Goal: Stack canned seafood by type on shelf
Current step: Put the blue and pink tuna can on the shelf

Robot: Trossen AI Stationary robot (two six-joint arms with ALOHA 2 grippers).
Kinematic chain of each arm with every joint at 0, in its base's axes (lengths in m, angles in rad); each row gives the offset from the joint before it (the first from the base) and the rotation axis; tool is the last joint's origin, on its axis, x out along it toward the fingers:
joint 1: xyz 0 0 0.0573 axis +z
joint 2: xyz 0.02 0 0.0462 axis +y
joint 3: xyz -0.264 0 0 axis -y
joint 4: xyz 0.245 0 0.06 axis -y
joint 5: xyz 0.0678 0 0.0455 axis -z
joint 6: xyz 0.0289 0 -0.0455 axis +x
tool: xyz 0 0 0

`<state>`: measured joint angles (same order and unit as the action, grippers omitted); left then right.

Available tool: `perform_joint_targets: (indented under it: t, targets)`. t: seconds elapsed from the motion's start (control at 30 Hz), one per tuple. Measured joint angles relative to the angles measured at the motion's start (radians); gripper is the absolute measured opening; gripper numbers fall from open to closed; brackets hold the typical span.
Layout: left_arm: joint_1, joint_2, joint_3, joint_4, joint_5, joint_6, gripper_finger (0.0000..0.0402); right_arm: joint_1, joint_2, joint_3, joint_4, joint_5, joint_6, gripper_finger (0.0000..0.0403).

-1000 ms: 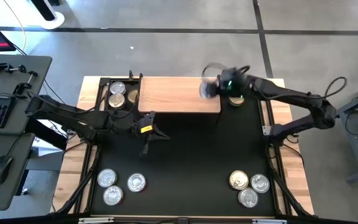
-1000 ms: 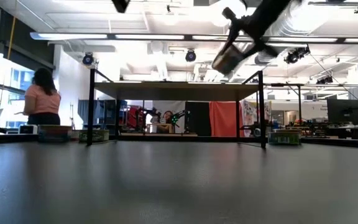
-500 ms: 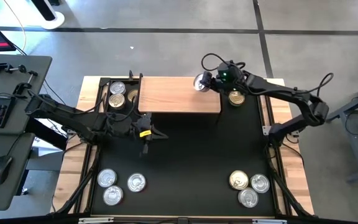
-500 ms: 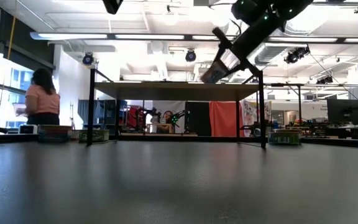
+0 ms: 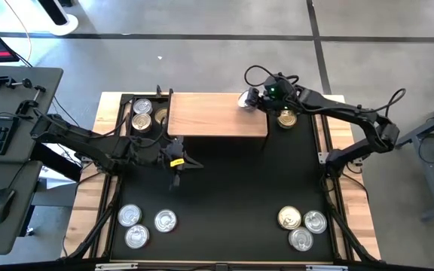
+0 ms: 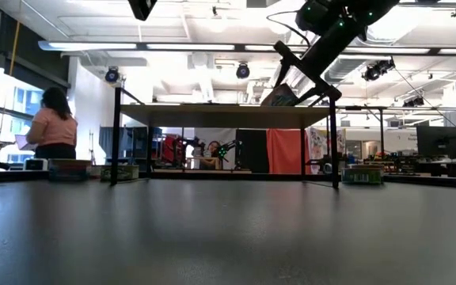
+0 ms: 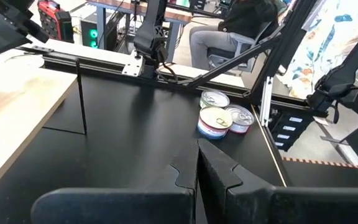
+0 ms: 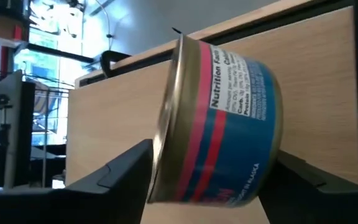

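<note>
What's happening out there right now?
Right tool at shelf far corner, can between its fingers. Left tool shut, waiting mid-mat. Nothing in the way.

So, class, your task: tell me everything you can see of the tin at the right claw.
The tin is small, round and flat, seemingly metal, with a gold-toned rim and a blue side label crossed by red bands, a nutrition panel printed on it. It sits between the right claw's two dark fingers, over the right end of the wooden shelf. Whether the fingers press it or have let go cannot be told, nor whether it rests on the board.
</note>
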<state>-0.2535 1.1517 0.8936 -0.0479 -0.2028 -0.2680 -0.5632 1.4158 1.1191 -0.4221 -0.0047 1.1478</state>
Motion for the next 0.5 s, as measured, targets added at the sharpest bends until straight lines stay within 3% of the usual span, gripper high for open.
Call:
perform_joint_targets:
  t: [0.27, 0.5]
  targets:
    - [0.000, 0.000, 0.000, -0.051, 0.000, 0.000, 0.0000, 0.003, -0.008, 0.011, -0.102, -0.008, 0.023, 0.0248]
    - [0.000, 0.000, 0.000, -0.053, 0.000, 0.019, 0.0000, 0.008, -0.006, 0.137, -0.261, 0.047, -0.024, 0.0249]
